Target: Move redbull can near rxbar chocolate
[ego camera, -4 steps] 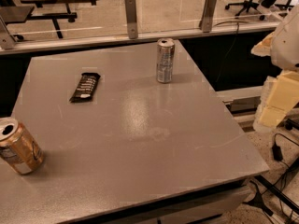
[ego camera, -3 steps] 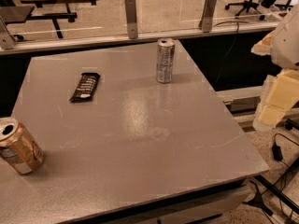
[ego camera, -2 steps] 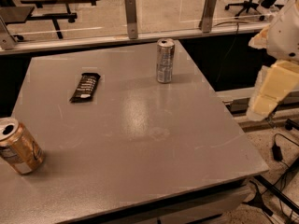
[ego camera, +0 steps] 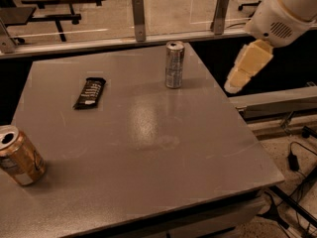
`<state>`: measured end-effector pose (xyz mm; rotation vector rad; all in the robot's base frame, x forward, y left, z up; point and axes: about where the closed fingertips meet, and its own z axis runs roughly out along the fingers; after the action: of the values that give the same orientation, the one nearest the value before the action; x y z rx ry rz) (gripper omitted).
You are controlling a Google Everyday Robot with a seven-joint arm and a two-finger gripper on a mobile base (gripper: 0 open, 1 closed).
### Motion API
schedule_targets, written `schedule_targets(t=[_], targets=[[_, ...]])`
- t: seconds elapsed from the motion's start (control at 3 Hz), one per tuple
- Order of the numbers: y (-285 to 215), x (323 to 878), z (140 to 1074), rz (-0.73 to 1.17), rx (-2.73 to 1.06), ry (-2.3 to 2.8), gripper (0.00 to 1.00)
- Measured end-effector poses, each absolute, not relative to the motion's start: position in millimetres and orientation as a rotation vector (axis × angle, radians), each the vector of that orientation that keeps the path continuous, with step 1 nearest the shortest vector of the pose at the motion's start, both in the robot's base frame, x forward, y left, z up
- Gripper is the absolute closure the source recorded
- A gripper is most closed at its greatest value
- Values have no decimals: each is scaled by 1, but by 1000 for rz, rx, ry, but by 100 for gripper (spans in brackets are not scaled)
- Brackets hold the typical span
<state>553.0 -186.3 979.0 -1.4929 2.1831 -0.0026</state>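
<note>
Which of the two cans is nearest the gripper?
The tall slim silver-grey can; the gripper hangs off to its right. The wider gold-tan can sits far away, front-left.

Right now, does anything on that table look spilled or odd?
Nothing spilled. The redbull can stands upright, the rxbar chocolate lies flat to its left. Only the gold-tan can at the near left corner looks tilted. The gripper hangs beyond the right edge of the table.

I see the redbull can (ego camera: 174, 65) as silver-grey with faint darker markings. The rxbar chocolate (ego camera: 90, 92) is black with white lettering. A gold-tan can (ego camera: 19, 156) shows a paler band. The table (ego camera: 148, 148) is dull grey. My gripper (ego camera: 235, 83), cream-yellow under a white arm (ego camera: 287, 11), hangs past the table's right edge.
</note>
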Motion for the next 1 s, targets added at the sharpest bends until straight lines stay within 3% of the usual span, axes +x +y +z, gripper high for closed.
schedule_targets(t=[1.0], targets=[[-119, 673, 943, 187, -1342, 2165, 0]])
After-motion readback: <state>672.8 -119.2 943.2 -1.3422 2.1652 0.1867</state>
